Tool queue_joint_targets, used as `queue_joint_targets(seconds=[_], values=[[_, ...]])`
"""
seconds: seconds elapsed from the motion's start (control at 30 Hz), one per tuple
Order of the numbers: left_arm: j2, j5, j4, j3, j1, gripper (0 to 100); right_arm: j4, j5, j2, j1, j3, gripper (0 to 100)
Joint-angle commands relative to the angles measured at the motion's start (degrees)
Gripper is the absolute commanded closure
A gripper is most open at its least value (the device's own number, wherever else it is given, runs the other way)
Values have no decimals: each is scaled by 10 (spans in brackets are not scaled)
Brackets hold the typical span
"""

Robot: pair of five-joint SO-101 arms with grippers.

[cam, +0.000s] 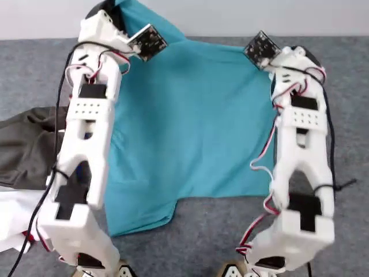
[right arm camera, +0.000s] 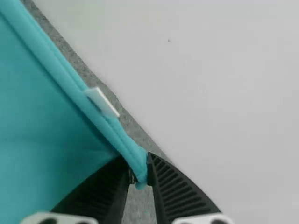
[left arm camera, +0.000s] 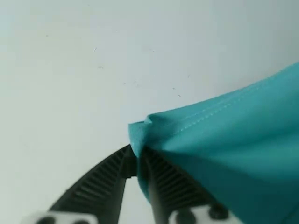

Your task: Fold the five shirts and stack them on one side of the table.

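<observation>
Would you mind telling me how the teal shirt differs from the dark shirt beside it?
The teal shirt is bright and spread wide; the dark shirt is olive-grey and crumpled. The teal shirt is pinched along its far edge by the left gripper and right gripper; the dark shirt lies loose. Only the dark shirt rests fully on the grey table.

Robotics lab bench — grey felt table (cam: 351, 75), bare white wall (cam: 259, 14), exposed servo wiring (cam: 260, 154).

Left arm (cam: 86, 133) and right arm (cam: 302, 144) both stretched far forward, left gripper (left arm camera: 137, 158) and right gripper (right arm camera: 138, 170) each pinching the teal shirt (cam: 196, 127), seemingly raised.
</observation>
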Motion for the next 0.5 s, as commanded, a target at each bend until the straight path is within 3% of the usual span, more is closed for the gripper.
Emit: queue_joint_targets(seconds=[0.0, 0.17, 0.47], values=[[11, -5, -17, -60, -7, 986, -7, 7, 37, -8, -95, 988], [-8, -6, 85, -59, -7, 986, 36, 7, 53, -15, -109, 988], [-119, -6, 505, -58, -6, 986, 316, 7, 15, -11, -110, 988]])
